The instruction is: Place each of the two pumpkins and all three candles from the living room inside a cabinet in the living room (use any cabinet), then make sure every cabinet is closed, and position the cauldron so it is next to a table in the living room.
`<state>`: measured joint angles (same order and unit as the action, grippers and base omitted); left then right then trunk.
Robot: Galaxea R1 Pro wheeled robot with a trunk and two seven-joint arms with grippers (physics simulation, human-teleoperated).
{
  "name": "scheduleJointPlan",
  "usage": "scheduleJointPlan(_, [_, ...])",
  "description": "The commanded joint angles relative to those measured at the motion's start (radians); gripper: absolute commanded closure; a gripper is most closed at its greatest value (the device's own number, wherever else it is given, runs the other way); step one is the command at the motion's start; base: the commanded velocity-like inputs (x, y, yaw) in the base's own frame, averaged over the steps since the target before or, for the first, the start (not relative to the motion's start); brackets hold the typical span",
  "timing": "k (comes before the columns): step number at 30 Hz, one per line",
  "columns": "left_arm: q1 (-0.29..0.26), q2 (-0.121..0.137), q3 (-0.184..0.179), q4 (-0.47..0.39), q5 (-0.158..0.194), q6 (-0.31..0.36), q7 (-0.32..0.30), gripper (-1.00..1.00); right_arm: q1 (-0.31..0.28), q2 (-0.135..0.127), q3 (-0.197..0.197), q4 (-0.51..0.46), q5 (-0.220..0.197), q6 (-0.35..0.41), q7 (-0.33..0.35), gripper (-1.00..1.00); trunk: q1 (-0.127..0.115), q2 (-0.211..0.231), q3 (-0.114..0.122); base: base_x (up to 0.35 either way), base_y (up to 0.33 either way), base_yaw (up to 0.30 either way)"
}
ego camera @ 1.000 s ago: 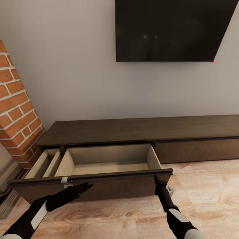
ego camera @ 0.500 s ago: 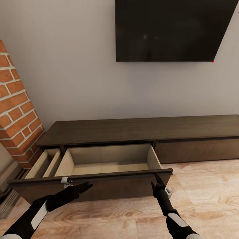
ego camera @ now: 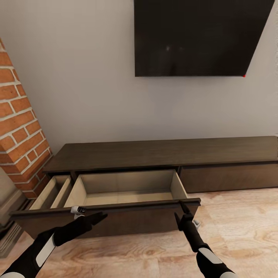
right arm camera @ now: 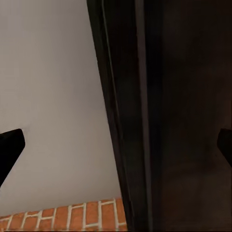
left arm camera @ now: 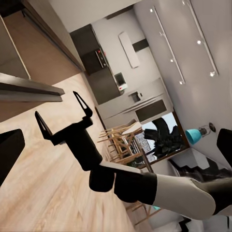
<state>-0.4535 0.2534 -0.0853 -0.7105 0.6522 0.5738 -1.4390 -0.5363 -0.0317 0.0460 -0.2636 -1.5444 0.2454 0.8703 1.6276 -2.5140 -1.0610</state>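
- The cabinet (ego camera: 162, 152) runs long left-to-right against the far wall, its wide drawer (ego camera: 116, 216) pulled out, empty of pumpkins or candles.
- The right gripper (ego camera: 180, 216), fingers spread wide, sits just near of the drawer front's right end.
- The left gripper (ego camera: 96, 217), fingers spread, points rightward along the front panel.

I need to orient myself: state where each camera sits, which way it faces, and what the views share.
Head view: high, looking down at the open cabinet drawer; both arms show, left gripper and right gripper.
Left wrist view: faces sideways across the floor at the open right gripper.
Right wrist view: close against the drawer front.
Shared: right gripper, drawer front.
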Motion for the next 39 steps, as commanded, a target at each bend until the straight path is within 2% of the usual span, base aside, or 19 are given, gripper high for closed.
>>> scheduleJointPlan(1, [-0.001, 0.001, -0.005, 0.0, 0.007, 0.011, -0.001, -1.0, -0.001, -0.003, 0.004, 0.001, -0.011, 0.029, 0.003, -1.0, -0.001, 0.0, 0.003, 0.0, 0.0, 0.0])
scheduleJointPlan(8, [-0.001, 0.0, -0.006, 0.0, 0.007, 0.011, -0.001, -1.0, -0.001, -0.005, 0.004, 0.002, -0.009, 0.124, 0.001, -1.0, -0.004, 0.002, 0.03, 0.0, 0.0, 0.0])
scheduleJointPlan(12, [-0.001, 0.0, -0.009, 0.0, 0.007, 0.011, -0.001, -1.0, -0.001, -0.005, 0.008, 0.004, -0.006, 0.215, 0.009, -1.0, -0.006, 0.003, 0.046, 0.0, 0.0, 0.0])
scheduleJointPlan(15, [-0.001, -0.001, -0.011, 0.001, 0.007, 0.011, -0.001, -1.0, 0.004, -0.006, 0.01, 0.035, 0.013, 0.247, 0.015, -1.0, -0.007, 0.003, 0.057, 0.0, 0.0, 0.0])
scheduleJointPlan(16, [-0.001, -0.001, -0.011, 0.001, 0.007, 0.011, -0.001, -1.0, 0.009, -0.006, 0.013, 0.048, 0.036, 0.271, 0.016, -1.0, -0.007, 0.003, 0.061, 0.0, 0.0, 0.0])
scheduleJointPlan(18, [-0.001, -0.001, -0.011, 0.001, 0.007, 0.011, -0.001, -1.0, 0.016, -0.006, 0.04, 0.068, 0.134, 0.361, 0.018, -1.0, -0.008, 0.004, 0.069, 0.0, 0.0, 0.0])
scheduleJointPlan(21, [-0.001, 0.0, -0.011, 0.001, 0.007, 0.012, -0.001, -1.0, 0.02, -0.007, 0.088, 0.081, 0.32, 0.482, 0.018, -1.0, -0.01, 0.005, 0.08, 0.0, 0.0, 0.0])
scheduleJointPlan(23, [-0.001, 0.001, -0.01, 0.001, 0.007, 0.012, -0.001, -1.0, 0.02, -0.006, 0.102, 0.087, 0.442, 0.519, 0.017, -1.0, -0.011, 0.005, 0.088, 0.0, 0.0, 0.0])
scheduleJointPlan(24, [-0.001, 0.001, -0.009, 0.001, 0.007, 0.012, -0.001, -1.0, 0.021, -0.006, 0.104, 0.087, 0.47, 0.524, 0.016, -1.0, -0.011, 0.005, 0.092, 0.0, 0.0, 0.0])
scheduleJointPlan(25, [-0.001, 0.001, -0.008, 0.001, 0.007, 0.012, -0.001, -1.0, 0.021, -0.006, 0.108, 0.088, 0.545, 0.533, 0.014, -1.0, -0.011, 0.006, 0.096, 0.0, 0.0, 0.0])
scheduleJointPlan(26, [-0.001, 0.002, -0.007, 0.001, 0.007, 0.012, -0.001, -1.0, 0.021, -0.005, 0.11, 0.089, 0.604, 0.538, 0.012, -1.0, -0.012, 0.006, 0.1, 0.0, 0.0, 0.0])
scheduleJointPlan(29, [-0.001, 0.002, -0.007, 0.001, 0.007, 0.012, -0.001, -1.0, 0.021, -0.005, 0.111, 0.09, 0.663, 0.523, 0.006, -1.0, -0.013, 0.006, 0.111, 0.0, 0.0, 0.0])
scheduleJointPlan(33, [-0.001, 0.001, -0.007, 0.001, 0.007, 0.012, -0.001, -1.0, 0.021, -0.004, 0.112, 0.09, 0.682, 0.438, -0.018, -1.0, -0.015, 0.007, 0.127, 0.0, 0.0, 0.0])
scheduleJointPlan(37, [-0.001, 0.001, -0.008, 0.001, 0.007, 0.012, -0.001, -1.0, 0.021, -0.005, 0.109, 0.083, 0.686, 0.399, -0.142, -1.0, -0.017, 0.008, 0.142, 0.0, 0.0, 0.0])
scheduleJointPlan(39, [-0.001, 0.001, -0.009, 0.001, 0.007, 0.012, 0.0, -1.0, 0.021, -0.004, 0.111, 0.08, 0.689, 0.371, -0.177, -1.0, -0.018, 0.009, 0.15, 0.0, 0.0, 0.0])
